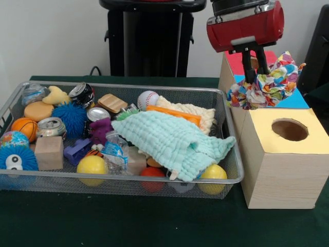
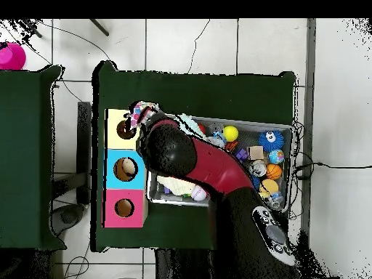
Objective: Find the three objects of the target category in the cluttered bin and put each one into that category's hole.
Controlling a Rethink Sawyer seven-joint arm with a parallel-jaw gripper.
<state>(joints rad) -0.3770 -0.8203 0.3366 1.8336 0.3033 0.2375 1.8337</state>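
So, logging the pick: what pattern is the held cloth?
Multicoloured spotted cloth, clearest in front view.

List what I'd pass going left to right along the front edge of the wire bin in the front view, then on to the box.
Blue spiky ball → wooden block → yellow ball → red ball → second yellow ball → yellow-topped box with the hole.

You see the cluttered bin (image 1: 232, 154), a shallow silver wire-mesh tray, sitting flat on the green table, full of toys and cloths. Just beside it, the hole (image 1: 289, 129) opens round in the yellow box top.
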